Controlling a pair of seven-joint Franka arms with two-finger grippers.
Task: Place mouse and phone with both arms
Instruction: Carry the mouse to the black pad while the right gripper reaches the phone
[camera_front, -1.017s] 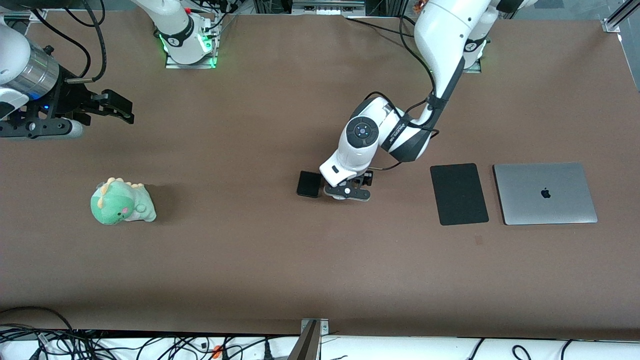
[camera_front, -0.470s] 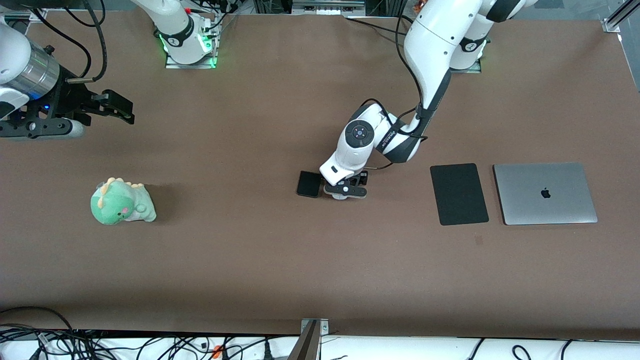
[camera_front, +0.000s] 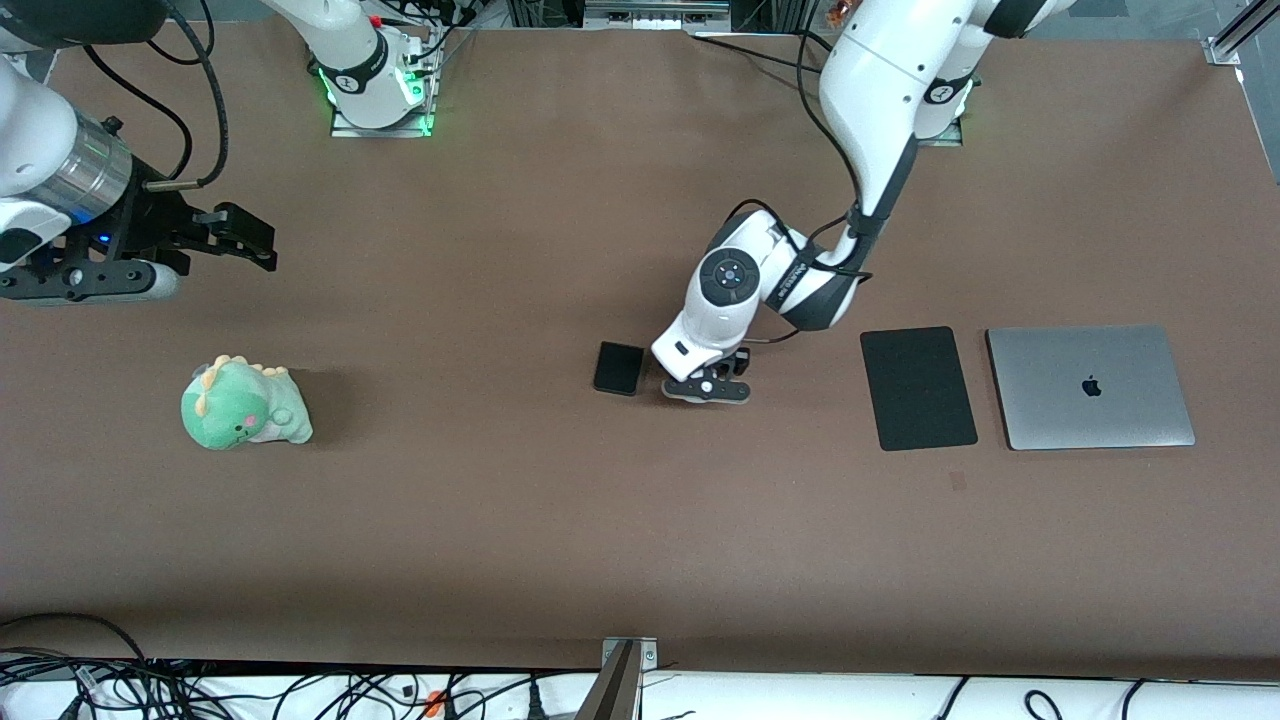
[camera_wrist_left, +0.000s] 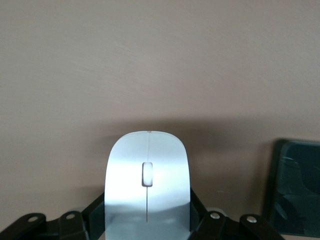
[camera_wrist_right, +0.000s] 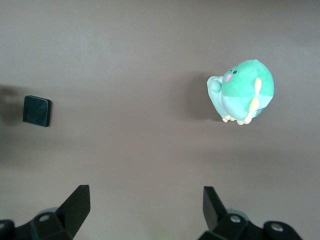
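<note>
surface: brown table | front edge: cables | lighting: even, soft shadows

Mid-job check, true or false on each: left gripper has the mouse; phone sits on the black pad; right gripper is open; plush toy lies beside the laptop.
1. The left gripper is shut on the mouse. True.
2. The phone lies on the black pad. False: it lies on the bare table, apart from the pad.
3. The right gripper is open. True.
4. The plush toy lies beside the laptop. False: it lies toward the right arm's end, the laptop toward the left arm's.
</note>
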